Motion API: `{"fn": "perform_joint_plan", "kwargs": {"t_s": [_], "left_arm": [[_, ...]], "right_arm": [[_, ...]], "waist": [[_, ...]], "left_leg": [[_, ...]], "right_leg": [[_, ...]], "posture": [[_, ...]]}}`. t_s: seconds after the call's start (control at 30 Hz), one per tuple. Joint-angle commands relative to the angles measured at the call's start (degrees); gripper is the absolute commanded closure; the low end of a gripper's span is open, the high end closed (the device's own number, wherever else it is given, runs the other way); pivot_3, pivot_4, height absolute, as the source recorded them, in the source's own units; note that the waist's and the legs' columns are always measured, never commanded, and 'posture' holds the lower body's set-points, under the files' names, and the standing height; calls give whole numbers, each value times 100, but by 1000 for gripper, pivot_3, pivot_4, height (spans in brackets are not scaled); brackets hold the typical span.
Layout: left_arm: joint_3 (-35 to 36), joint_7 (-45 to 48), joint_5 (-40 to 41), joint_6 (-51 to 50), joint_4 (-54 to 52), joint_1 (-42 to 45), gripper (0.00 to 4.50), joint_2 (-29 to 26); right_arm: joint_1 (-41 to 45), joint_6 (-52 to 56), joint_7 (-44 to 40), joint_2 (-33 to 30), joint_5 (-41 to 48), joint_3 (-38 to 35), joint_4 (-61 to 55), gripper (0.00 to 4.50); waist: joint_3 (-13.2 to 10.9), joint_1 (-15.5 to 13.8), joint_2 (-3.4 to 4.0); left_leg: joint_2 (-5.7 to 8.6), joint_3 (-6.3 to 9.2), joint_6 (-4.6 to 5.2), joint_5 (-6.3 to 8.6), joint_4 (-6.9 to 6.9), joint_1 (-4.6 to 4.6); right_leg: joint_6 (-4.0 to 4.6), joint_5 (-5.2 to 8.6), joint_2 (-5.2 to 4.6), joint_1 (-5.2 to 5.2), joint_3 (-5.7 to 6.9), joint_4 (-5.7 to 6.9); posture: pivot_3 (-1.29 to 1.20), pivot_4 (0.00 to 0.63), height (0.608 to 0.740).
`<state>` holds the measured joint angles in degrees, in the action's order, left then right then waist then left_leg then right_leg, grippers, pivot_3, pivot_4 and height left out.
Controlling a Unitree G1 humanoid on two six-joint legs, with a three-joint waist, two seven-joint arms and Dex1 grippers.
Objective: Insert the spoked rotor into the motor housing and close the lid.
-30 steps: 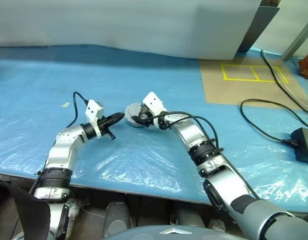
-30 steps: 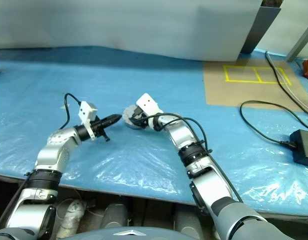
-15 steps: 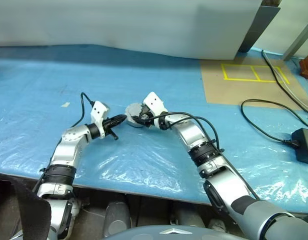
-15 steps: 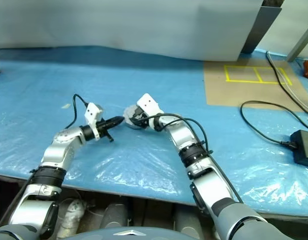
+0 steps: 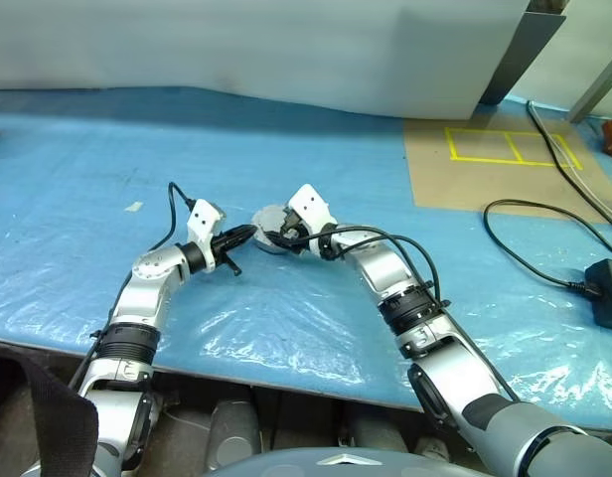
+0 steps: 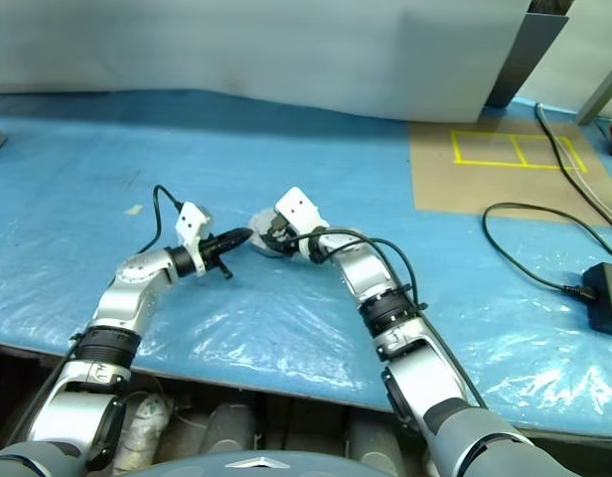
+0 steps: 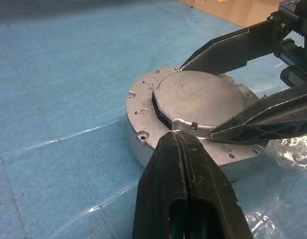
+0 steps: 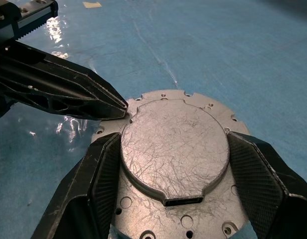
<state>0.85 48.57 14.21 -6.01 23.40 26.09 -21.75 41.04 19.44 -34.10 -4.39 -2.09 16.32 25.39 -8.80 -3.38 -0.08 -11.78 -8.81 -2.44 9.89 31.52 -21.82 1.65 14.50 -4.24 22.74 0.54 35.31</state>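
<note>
Lying flat, plain face up, the lid (image 8: 174, 155) sits gripped by the right end effector (image 8: 176, 162); left end effector (image 7: 183, 149) closed, empty.

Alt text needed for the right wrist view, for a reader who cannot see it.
The lid, a scratched grey disc with a raised centre, sits closed on the motor housing, and the right gripper has its two fingers on either side of the raised centre. The shut left gripper touches the lid's edge, all on blue plastic sheeting.
</note>
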Motion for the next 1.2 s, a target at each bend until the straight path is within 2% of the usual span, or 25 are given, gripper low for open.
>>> {"fn": "perform_joint_plan", "kwargs": {"t_s": [0.03,0.13,0.17,0.3,0.57,0.67,0.77,0.87,0.97,1.03,1.2], "left_arm": [[2,4,-45,58,21,-20,4500,-31],[1,-20,-51,76,24,-32,4500,-22],[-5,-23,-55,84,25,-36,4500,-20],[-17,-43,-26,17,-125,-108,4500,-10],[-42,-22,-28,-51,-234,-184,4500,-31],[-46,-28,-28,-56,-224,-160,4500,-19],[-54,-26,-42,-42,-212,-168,4500,-19],[-54,-22,-49,-37,-208,-178,4500,-28],[-45,-42,-59,-35,-208,-179,4500,-38],[-45,-50,-68,-30,-211,-182,4500,-42],[-41,-48,-85,7,-194,-197,4500,-66]], "right_arm": [[-242,316,-87,-73,0,27,170,1191],[-275,255,-147,-84,59,-12,36,147],[-262,271,-123,-82,41,-13,36,64],[-442,153,-656,-176,396,-27,-823,64],[-481,-636,-682,-525,313,-135,-1380,64],[-517,-512,-632,-482,511,-305,-1460,64],[-488,273,-711,-392,1151,-769,-1562,64],[-446,1712,-871,-412,2057,-1305,-1657,64],[-231,3093,-556,-369,2859,-2152,-1188,64],[-182,3643,-464,-399,3201,-2529,-927,64],[-427,4140,-440,-381,3371,-2452,-982,64]], "waist": [[0,-4,0],[1,-10,-1],[1,-10,-1],[1,-32,-1],[0,-37,-1],[0,-37,-1],[0,-37,-1],[0,-55,-1],[0,-57,-1],[0,-64,-1],[0,-72,-1]], "left_leg": [[0,0,0,0,-2,1],[0,0,0,0,-10,4],[0,0,0,0,-14,6],[0,-1,0,0,-14,5],[5,2,-1,-1,-27,-20],[6,3,-1,0,-28,-21],[6,3,-1,0,-27,-21],[7,5,0,-1,-25,-20],[7,6,0,-1,-25,-19],[6,5,0,-1,-24,-18],[4,5,0,-2,-24,-19]], "right_leg": [[-1,-1,0,0,0,0],[-2,-2,1,-2,2,-4],[-3,-2,1,-2,2,-5],[-6,-4,1,-2,2,-8],[-26,-16,8,12,17,-29],[-26,-16,8,11,18,-33],[-27,-17,7,10,18,-31],[-26,-17,6,5,18,-33],[-26,-17,6,3,20,-32],[-24,-17,6,3,21,-30],[-24,-16,7,3,27,-29]], "posture": [[0,150,740],[0,150,740],[0,150,740],[0,150,740],[0,150,740],[0,150,740],[0,150,740],[0,150,740],[0,150,740],[0,150,740],[0,150,740]]}}
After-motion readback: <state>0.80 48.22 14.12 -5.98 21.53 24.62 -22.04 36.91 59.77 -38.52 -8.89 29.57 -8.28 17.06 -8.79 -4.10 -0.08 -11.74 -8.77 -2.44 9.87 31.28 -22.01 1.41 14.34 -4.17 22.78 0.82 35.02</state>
